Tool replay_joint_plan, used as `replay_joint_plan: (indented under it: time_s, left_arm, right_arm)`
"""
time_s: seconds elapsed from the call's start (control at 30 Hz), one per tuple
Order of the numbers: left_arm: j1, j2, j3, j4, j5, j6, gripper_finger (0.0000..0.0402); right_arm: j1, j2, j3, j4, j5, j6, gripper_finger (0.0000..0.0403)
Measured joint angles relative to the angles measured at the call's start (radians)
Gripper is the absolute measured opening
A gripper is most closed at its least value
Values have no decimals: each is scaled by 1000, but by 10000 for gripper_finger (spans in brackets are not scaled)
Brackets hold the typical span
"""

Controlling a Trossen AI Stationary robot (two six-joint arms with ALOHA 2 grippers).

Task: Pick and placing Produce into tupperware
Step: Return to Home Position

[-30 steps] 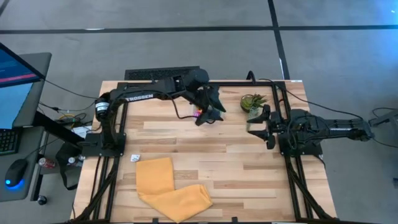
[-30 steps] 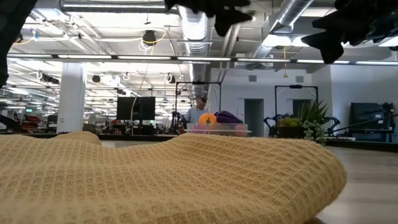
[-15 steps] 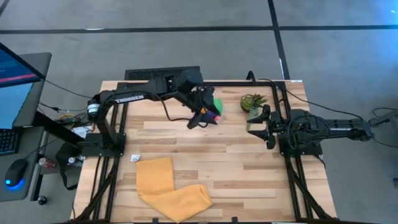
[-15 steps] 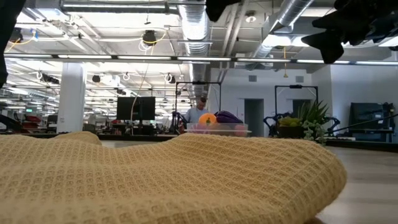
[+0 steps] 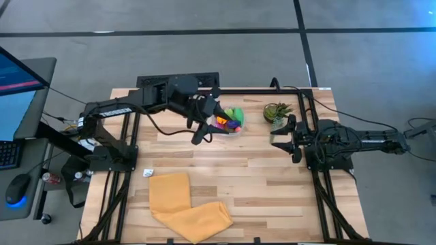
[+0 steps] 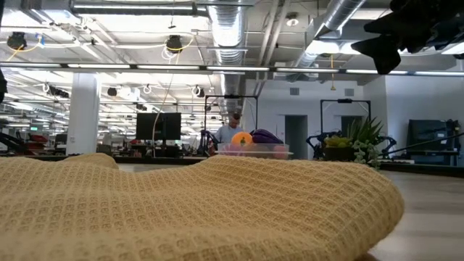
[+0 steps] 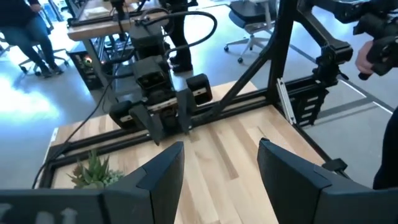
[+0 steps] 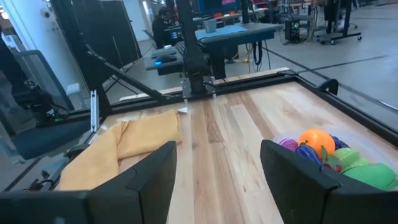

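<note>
Left end effector (image 5: 198, 137) and right end effector (image 5: 278, 135) hover, fingers spread.

Orange, purple, green and magenta Produce (image 5: 230, 120) fills the clear round tupperware (image 6: 255, 152), upright on the table (image 5: 272, 178).

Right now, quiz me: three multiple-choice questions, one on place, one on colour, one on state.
1. The small round clear plastic tub stands: A on the floor; B between the left pincer and the potted green plant; C on a chair.
2. The folded waffle-weave cloth is: A blue; B white; C yellow.
3. The left pincer is: A open and empty; B shut on fruit; C shut on cloth.
B, seen from above; C, per the high view; A, its wrist view shows a wide empty gap. The right pincer rests open at the table's right.
</note>
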Motion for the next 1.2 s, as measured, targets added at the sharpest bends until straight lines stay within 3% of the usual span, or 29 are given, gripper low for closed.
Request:
replay_joint_plan:
  time_s: [0.1,0.17,0.47,0.7,0.93,1.2]
  left_arm:
    - [-1,-21,-69,60,1,-10,195]
    - [2,-55,-165,185,10,-34,195]
    - [60,-339,-760,802,24,-232,195]
    - [46,-549,-1146,1194,-108,-342,195]
    - [-32,-730,-1350,1269,-300,-352,195]
    - [-80,-894,-1497,1294,-393,-341,195]
  right_arm:
    - [0,0,0,1,0,-2,256]
    - [0,0,0,1,0,-2,256]
    - [2,0,0,-10,0,6,256]
    - [-24,0,0,-10,0,13,256]
    - [-60,0,0,-3,-1,34,256]
    - [-63,0,0,11,-1,51,256]
